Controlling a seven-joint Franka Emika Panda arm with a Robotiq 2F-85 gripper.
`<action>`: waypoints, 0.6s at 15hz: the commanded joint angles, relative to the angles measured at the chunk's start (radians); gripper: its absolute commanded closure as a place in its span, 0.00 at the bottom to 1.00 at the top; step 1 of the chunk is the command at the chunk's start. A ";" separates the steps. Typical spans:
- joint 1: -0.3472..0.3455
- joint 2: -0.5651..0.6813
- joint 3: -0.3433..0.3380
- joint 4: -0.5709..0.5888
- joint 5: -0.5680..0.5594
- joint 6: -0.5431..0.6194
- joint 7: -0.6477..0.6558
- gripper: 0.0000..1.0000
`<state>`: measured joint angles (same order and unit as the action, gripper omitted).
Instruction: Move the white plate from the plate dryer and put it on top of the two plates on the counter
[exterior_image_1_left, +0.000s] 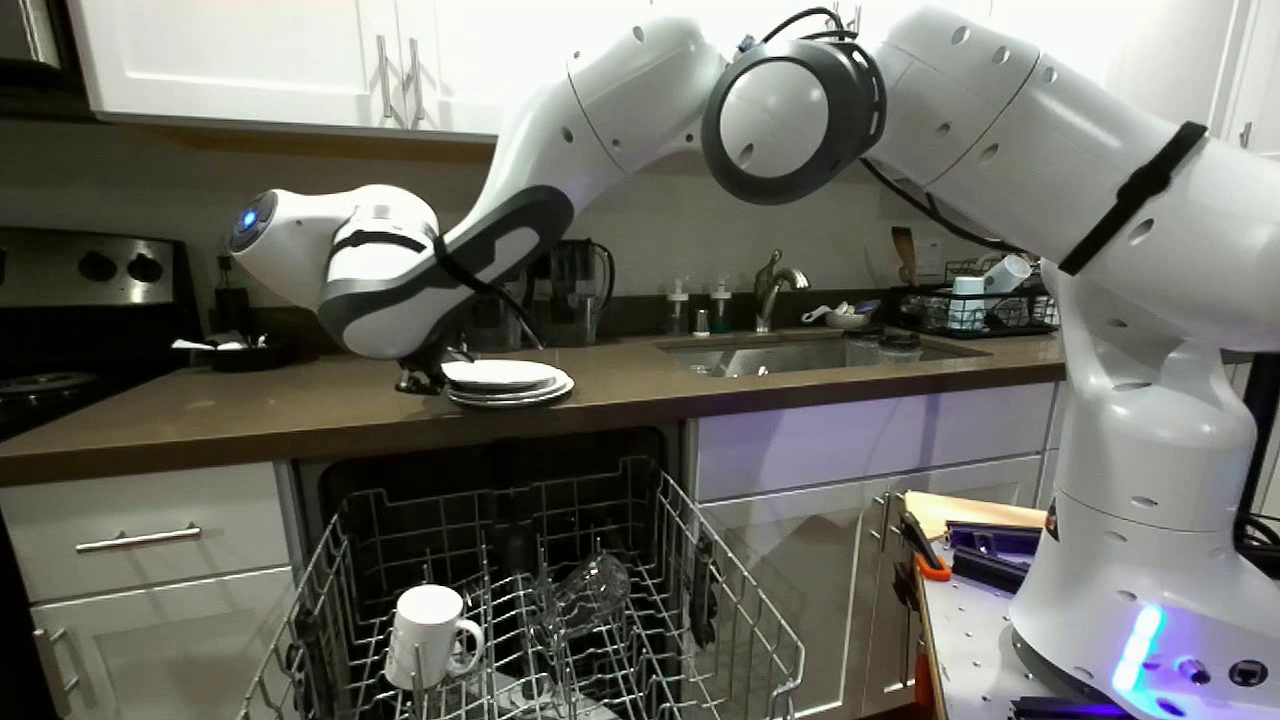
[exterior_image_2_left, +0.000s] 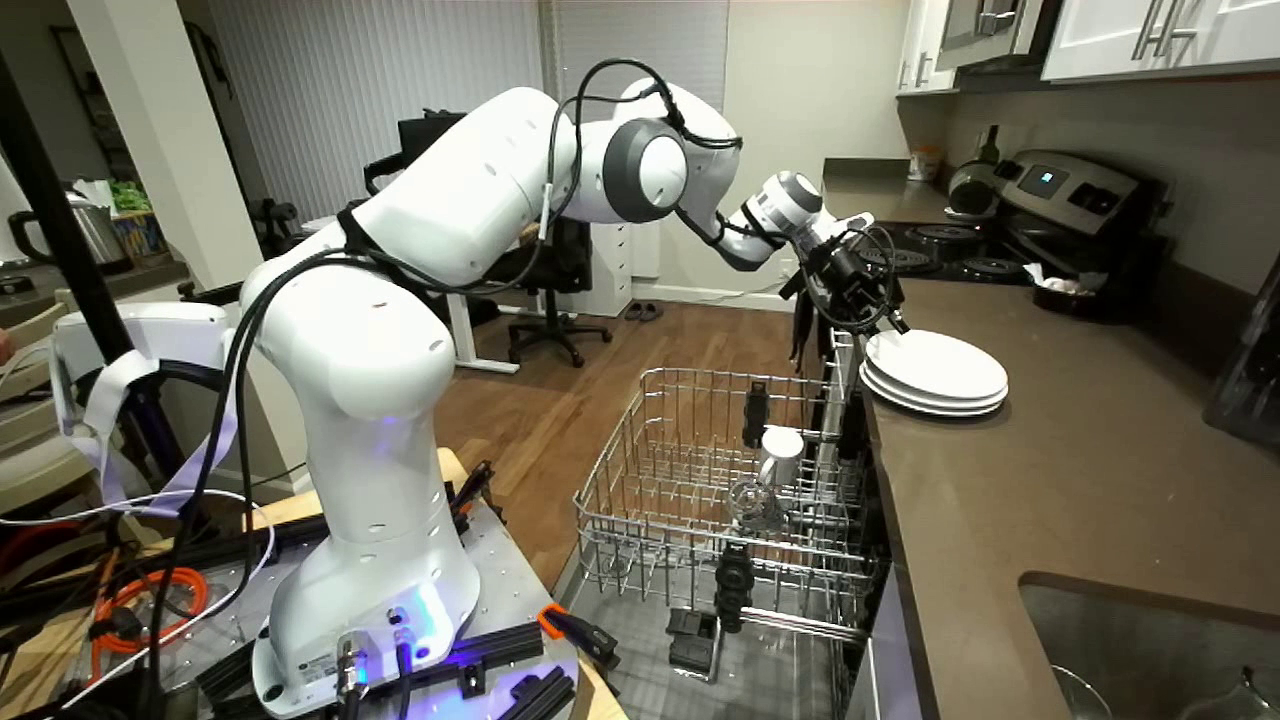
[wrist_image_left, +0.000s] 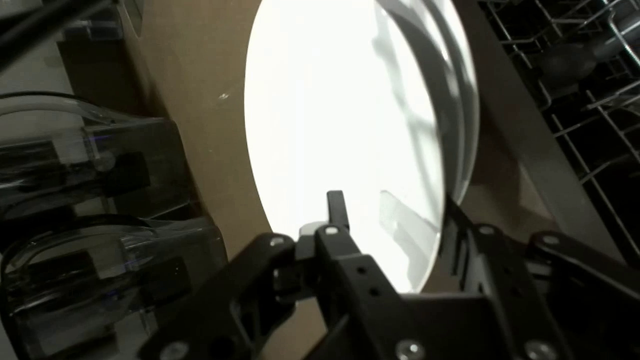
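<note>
The white plate (wrist_image_left: 320, 125) lies on top of the two plates (exterior_image_1_left: 525, 397), its rim set off a little toward my gripper. This stack is on the counter (exterior_image_2_left: 1100, 450), near the front edge above the plate dryer (exterior_image_2_left: 700, 372). My gripper (wrist_image_left: 392, 197) straddles the near rim in the wrist view. One finger (wrist_image_left: 338, 210) stands over the upper face with a gap, while the opposite finger is partly hidden below the rim. The jaws are spread wider than the plate's thickness. In both exterior views the gripper (exterior_image_1_left: 425, 380) is at the stack's stove-side edge.
A white mug (exterior_image_1_left: 425, 630) and a clear glass (exterior_image_1_left: 600, 590) sit in the pulled-out rack. Clear pitchers (wrist_image_left: 100, 165) stand behind the stack. The steel sink (exterior_image_1_left: 800, 355) is farther along the counter, and a dark dish (exterior_image_2_left: 1075, 295) lies by the stove.
</note>
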<state>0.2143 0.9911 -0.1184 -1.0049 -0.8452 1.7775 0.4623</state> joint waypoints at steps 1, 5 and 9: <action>-0.007 -0.060 0.008 -0.062 0.042 0.030 -0.020 0.52; -0.013 -0.083 0.007 -0.092 0.068 0.048 -0.018 0.50; -0.025 -0.105 0.008 -0.133 0.101 0.076 -0.023 0.51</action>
<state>0.2083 0.9497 -0.1179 -1.0572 -0.7824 1.8131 0.4623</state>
